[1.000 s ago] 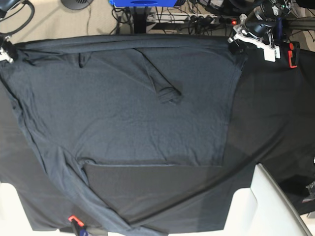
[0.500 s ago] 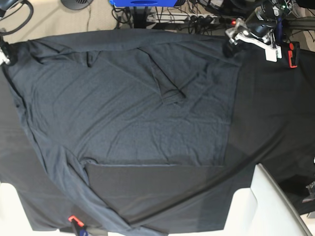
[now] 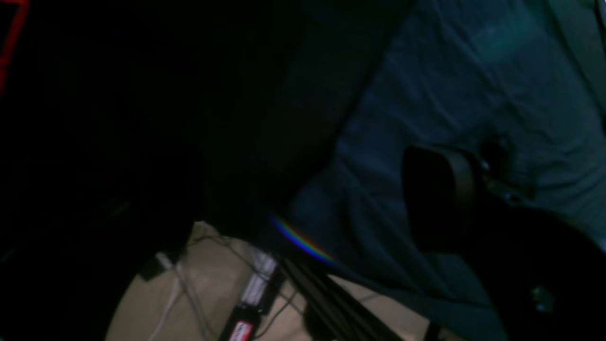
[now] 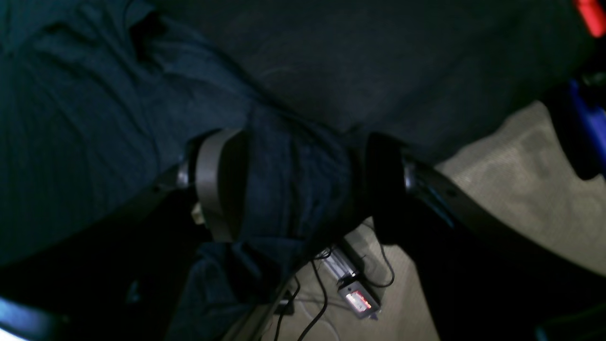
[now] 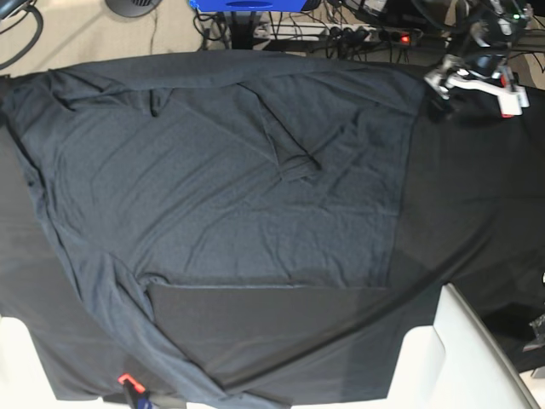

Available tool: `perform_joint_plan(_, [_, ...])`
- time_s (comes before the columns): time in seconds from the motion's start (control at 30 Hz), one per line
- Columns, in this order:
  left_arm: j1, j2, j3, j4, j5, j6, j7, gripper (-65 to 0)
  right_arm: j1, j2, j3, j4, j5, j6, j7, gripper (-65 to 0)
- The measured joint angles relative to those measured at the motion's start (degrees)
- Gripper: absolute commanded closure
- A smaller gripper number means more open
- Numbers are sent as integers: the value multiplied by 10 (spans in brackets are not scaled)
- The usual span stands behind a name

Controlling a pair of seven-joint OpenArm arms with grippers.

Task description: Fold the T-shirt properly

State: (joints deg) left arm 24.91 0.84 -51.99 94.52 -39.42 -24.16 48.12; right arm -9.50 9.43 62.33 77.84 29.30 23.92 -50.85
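T-shirt (image 5: 213, 204) lies spread flat across the black-clothed worktop (image 5: 477, 196), one sleeve folded inward near its middle, its far hem running along the worktop's back edge. In the right wrist view a bunched corner of the fabric sits between the right gripper (image 4: 303, 184) jaws, which stand apart. The left gripper (image 5: 443, 85) hovers at the shirt's far corner, jaws wide open, holding nothing

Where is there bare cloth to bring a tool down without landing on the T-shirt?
Free: the table cloth right of the T-shirt, below the left tool, and the strip under the shirt's lower edge. Crowded: the far-left shirt edge, where fabric bunches between the right tool fingers.
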Motion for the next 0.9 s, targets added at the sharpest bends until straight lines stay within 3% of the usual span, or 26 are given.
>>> perform_joint_plan(0.13, [-3, -11, -4, 19, 0, 0, 2, -650, -2, 19, -39, 16, -1, -2, 29, -374])
perform_joint_plan(0.27, [-2, -11, -3, 70, -3, 0, -1, -650, 8, 87, -203, 16, -1, 0, 39, -357])
perform_joint_plan(0.3, [-2, -11, -1, 81, -3, 0, 1, -614, 14, 99, -238, 16, -3, 0, 47, -327])
perform_joint_plan(0.37, [-2, -11, 0, 91, -8, 0, -1, -462, 24, 107, -297, 17, 12, 5, 85, -204])
perform_joint_plan(0.43, [-2, -3, -2, 92, -6, 0, -3, -239, 22, 110, -341, 17, 9, 5, 89, -44])
perform_joint_plan(0.47, [-1, 0, -2, 92, -3, 0, -1, -115, 23, 109, -355, 10, 5, 5, 89, 0])
perform_joint_plan(0.5, [-1, 2, -1, 91, -1, 0, 5, 0, 29, 109, -363, -8, 3, 5, 89, -3])
perform_joint_plan(0.53, [-1, 2, -1, 91, -1, 0, 5, 0, 40, 110, -366, -31, 3, 1, 91, -26])
perform_joint_plan(0.73, [-1, 0, -2, 91, -2, 0, 2, 0, 100, 114, -375, -153, 4, 1, 102, -2])
perform_joint_plan(0.9, [-1, 0, 0, 90, -2, 0, 2, 0, 103, 113, -375, -169, 1, -1, 96, -2])
